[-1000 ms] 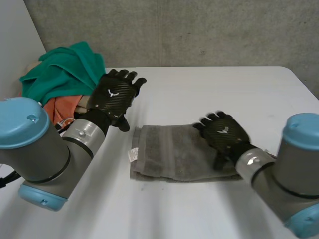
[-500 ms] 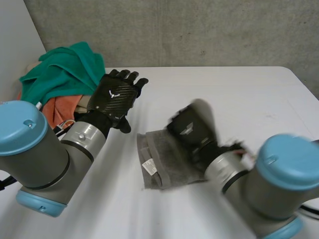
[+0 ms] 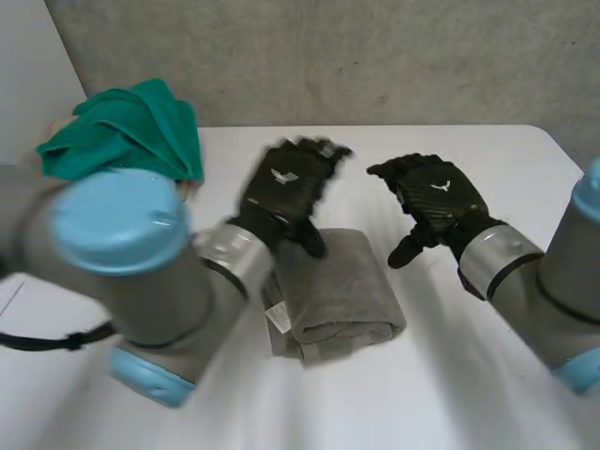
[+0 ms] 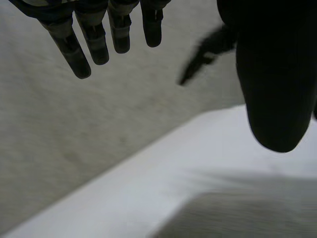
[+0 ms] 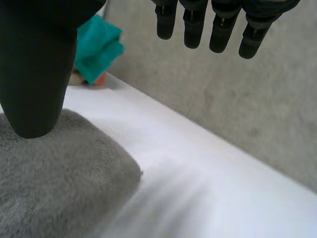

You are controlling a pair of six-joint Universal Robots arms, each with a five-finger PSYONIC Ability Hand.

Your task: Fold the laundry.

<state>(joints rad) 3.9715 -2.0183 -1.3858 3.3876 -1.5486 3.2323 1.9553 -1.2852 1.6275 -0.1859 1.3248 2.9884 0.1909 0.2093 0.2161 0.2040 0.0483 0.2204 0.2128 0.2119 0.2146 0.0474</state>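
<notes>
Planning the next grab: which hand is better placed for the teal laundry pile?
Probably left: the left hand is open and nearer the teal pile; the right hand sits across the grey towel from it.

One folded grey towel (image 3: 342, 286) is counted in the lower middle of the frame, with one white label (image 3: 278, 319) at its lower left edge, and it is laid on one white table (image 3: 487, 159). One green cloth (image 3: 131, 127) is seen heaped in the upper left. Two black hands are counted: the left hand (image 3: 286, 183) and the right hand (image 3: 433, 202).
</notes>
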